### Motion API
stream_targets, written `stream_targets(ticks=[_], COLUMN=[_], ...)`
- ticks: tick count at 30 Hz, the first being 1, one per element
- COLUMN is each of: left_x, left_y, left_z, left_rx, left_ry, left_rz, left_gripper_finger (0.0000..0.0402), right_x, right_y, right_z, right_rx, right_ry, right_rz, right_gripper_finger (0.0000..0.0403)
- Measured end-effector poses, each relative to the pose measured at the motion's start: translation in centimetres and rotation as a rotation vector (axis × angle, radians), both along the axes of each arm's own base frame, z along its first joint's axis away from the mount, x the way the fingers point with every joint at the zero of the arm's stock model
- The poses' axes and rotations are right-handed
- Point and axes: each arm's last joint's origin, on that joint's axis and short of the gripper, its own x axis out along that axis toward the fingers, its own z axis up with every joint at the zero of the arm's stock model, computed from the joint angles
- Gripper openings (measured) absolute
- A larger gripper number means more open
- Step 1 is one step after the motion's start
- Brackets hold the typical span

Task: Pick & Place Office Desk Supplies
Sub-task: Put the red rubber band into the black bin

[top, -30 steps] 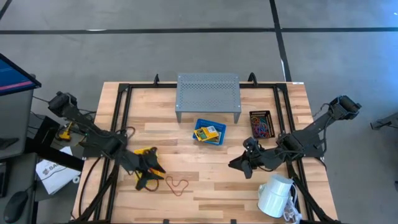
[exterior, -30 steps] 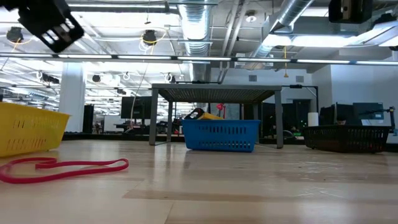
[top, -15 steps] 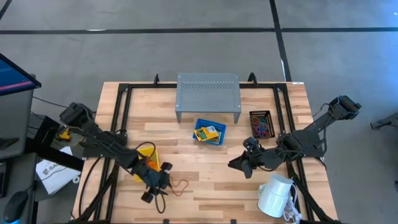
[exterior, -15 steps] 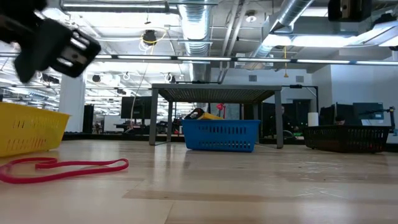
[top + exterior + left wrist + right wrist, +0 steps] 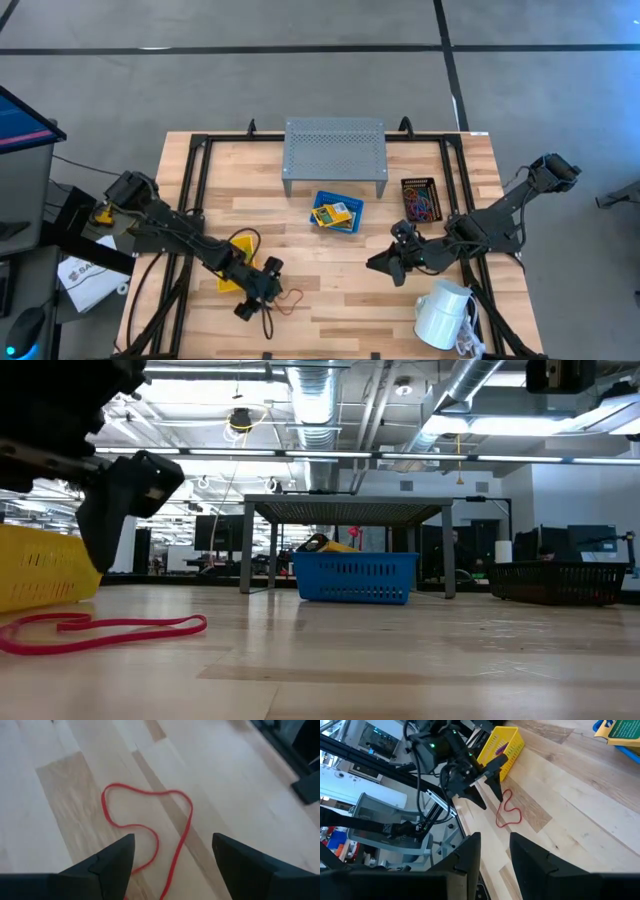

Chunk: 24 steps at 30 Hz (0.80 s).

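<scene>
A red loop lies flat on the wooden table near its near edge. My left gripper is open and hovers just above it, one finger on either side, touching nothing; it also shows in the high view. The yellow bin stands right behind it, partly under the left arm. The blue bin holds yellow packets. The black-mesh bin holds coloured loops. My right gripper waits above the table's right half, open by a narrow gap.
A grey perforated riser stands at the far middle of the table. A white mug lies at the near right corner. Black frame rails run along both table sides. Bare wood lies between the red loop and the right gripper.
My left gripper has moved from above the yellow bin toward the table's near edge and right, and has come down over the red loop. The loop and the bins have stayed where they were.
</scene>
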Motion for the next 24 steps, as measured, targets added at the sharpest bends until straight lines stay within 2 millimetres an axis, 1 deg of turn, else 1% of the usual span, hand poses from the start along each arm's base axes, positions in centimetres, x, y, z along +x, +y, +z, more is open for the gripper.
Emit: stream_targets(ticks=[6,13,19,24], left_x=[0.1,0.3,0.4,0.4], left_y=[-0.1,-0.1,-0.1,-0.3], left_z=[-1.2,-2.5,-2.7,-2.6], left_rx=[0.054,0.092,0.125,0.141], left_ry=[0.019,0.05,0.028,0.014], left_rz=[-0.014,-0.004,0.01,-0.005], left_gripper_finger=[0.0264,0.0262,0.0256,0.0243], right_x=[0.3,1.0,1.5,1.5], right_y=[0.2,0.7,1.0,1.1], right_z=[-0.3,-1.3,-1.9,-1.7], right_rx=[-0.004,-0.021,-0.022,-0.018], right_ry=[0.006,0.038,0.043,0.026], right_rz=[0.0,0.006,0.009,0.014], right_gripper_finger=[0.0102,0.0102,0.0102,0.0102])
